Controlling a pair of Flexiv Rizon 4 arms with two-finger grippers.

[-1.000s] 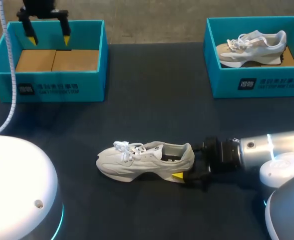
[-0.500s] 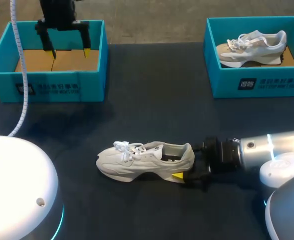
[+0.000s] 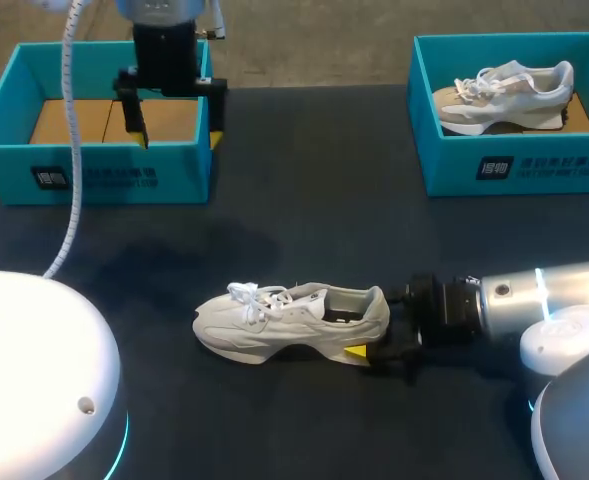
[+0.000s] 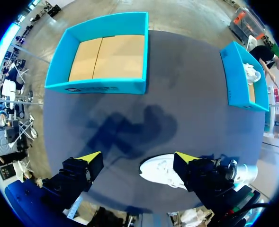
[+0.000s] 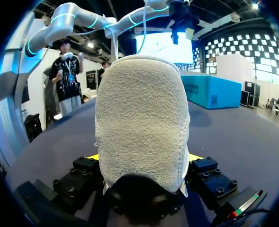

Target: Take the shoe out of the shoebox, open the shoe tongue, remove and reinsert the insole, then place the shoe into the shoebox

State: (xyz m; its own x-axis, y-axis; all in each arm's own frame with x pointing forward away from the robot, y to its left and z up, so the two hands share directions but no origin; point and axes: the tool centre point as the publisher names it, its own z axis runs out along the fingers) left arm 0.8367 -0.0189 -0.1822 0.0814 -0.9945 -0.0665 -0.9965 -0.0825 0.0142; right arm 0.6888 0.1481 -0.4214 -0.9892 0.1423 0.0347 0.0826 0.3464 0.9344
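Two claws: right claw (image 3: 371,325) clamps white shoe (image 3: 274,320) at heel, left claw (image 3: 178,138) gapes wide.

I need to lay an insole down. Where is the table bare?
Bare dark tabletop lies between the empty teal shoebox and the teal shoebox holding a beige sneaker, down to the white sneaker. Crowded at its heel, gripped by the right gripper.

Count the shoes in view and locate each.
2: a white sneaker on the dark table, heel in the right gripper; a beige-and-white sneaker inside the right-hand teal shoebox. None hidden.
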